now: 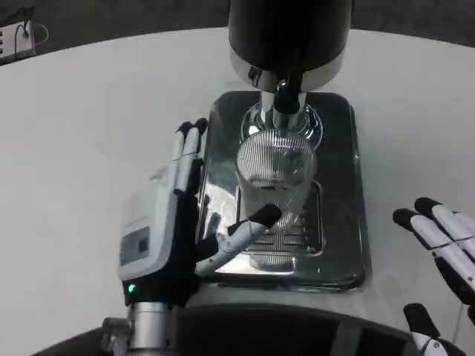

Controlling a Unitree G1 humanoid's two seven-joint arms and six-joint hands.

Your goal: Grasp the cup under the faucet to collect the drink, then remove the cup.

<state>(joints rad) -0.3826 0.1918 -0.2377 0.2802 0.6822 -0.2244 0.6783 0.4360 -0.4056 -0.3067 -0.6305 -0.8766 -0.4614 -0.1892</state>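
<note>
A clear ribbed cup (273,178) stands upright on the drip grate (308,231) of the silver tray (343,148), directly below the faucet (286,98) of the black dispenser (289,30). My left hand (174,222) is at the cup's left, over the tray's left edge, its fingers (190,144) stretched straight and away from the glass. Its thumb (249,226) reaches across toward the cup's base; I cannot tell whether it touches. Nothing is held. My right hand (445,248) hovers at the right of the tray, fingers spread, holding nothing.
The tray sits mid-table on the white tabletop (96,133). A white power strip (16,38) lies at the far left corner. The dispenser body overhangs the back of the tray.
</note>
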